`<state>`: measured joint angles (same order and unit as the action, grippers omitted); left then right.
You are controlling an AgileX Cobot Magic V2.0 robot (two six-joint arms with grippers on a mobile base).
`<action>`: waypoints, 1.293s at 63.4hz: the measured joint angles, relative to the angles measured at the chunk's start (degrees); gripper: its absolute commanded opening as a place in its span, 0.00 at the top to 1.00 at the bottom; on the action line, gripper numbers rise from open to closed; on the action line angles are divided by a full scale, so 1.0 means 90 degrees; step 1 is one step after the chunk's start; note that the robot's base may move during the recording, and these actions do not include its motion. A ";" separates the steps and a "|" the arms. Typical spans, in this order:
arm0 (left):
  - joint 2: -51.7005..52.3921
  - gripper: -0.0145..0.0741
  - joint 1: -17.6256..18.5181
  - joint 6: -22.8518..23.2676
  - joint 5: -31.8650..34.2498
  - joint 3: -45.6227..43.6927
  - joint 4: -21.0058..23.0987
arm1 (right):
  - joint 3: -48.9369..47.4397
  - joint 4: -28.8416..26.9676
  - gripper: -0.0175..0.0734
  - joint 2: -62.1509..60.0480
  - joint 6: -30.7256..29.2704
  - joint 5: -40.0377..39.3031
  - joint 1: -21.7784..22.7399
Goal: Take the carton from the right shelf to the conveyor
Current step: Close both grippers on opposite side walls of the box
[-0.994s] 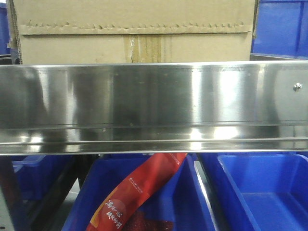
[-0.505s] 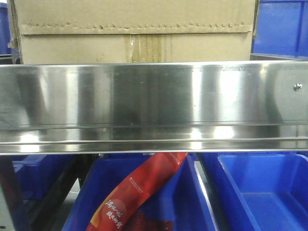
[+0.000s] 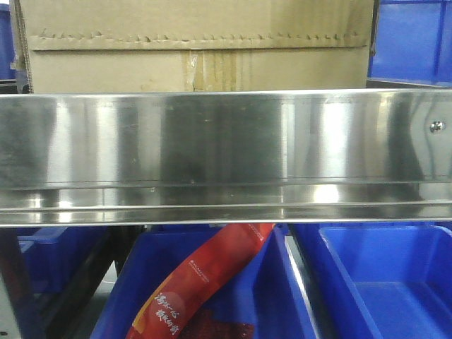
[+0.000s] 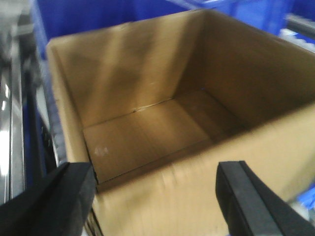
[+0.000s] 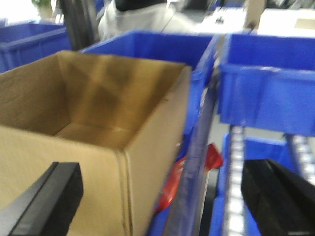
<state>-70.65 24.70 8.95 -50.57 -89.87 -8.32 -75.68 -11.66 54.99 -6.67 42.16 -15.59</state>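
Steel shelf rail [image 3: 226, 141] fronts the carton [image 3: 198, 63]; blue bins [image 3: 395, 296] beneath.

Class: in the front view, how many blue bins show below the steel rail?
3: left bin in shadow, centre bin holding a red packet, right bin. Others may be hidden.

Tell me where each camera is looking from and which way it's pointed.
Front camera: level with the right shelf rail, facing it head-on; carton above, blue bins and red packet below; no robot parts show.
Left wrist: above the carton, looking down into its open inside; left hand, fingers spread, at the bottom corners.
Right wrist: by the carton's corner, looking past it at blue bins; right hand, fingers spread.
Shared: all three show the carton.
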 measured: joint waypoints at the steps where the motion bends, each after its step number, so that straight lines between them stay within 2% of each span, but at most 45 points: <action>1: -0.0088 0.36 -0.0035 0.0032 -0.0073 -0.0133 0.0000 | -0.0159 -0.0014 0.20 0.0124 0.0012 0.0139 -0.0011; 15: -0.1326 0.36 -0.0520 0.0360 -0.1115 -0.1980 -0.0111 | -0.2924 -0.0021 0.20 0.2171 0.0365 0.1885 -0.0011; 23: -0.1854 0.36 -0.0725 0.0501 -0.1287 -0.2525 -0.0127 | -0.4300 -0.0021 0.20 0.3213 0.0535 0.2804 -0.0011; 30: -0.2245 0.36 -0.0767 0.0525 -0.1331 -0.2727 -0.0156 | -0.5060 -0.0021 0.20 0.3947 0.0564 0.3049 -0.0011; 46: -0.3002 0.36 -0.0796 0.0525 -0.1331 -0.2768 -0.0234 | -0.5409 0.0002 0.20 0.5026 0.0564 0.3160 -0.0011; 64: -0.3412 0.36 -0.1053 0.0525 -0.1331 -0.2768 -0.0258 | -0.5413 0.0017 0.22 0.5822 0.0564 0.3160 -0.0011; 68: -0.3454 0.37 -0.1063 0.0525 -0.1331 -0.2768 -0.0271 | -0.5413 0.0017 0.27 0.5902 0.0564 0.3160 -0.0011; 73: -0.3507 0.43 -0.1063 0.0525 -0.1331 -0.2768 -0.0271 | -0.5413 0.0017 0.43 0.5960 0.0564 0.3160 -0.0011; 78: -0.3522 0.57 -0.1063 0.0525 -0.1320 -0.2768 -0.0258 | -0.5413 0.0017 0.66 0.5979 0.0564 0.3160 -0.0011; 82: -0.3522 0.74 -0.1063 0.0525 -0.1320 -0.2768 -0.0258 | -0.5413 0.0017 0.81 0.5978 0.0578 0.3160 -0.0011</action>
<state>-102.34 15.13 13.68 -62.44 -114.78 -10.64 -124.40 -11.50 108.80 -1.47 70.61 -15.69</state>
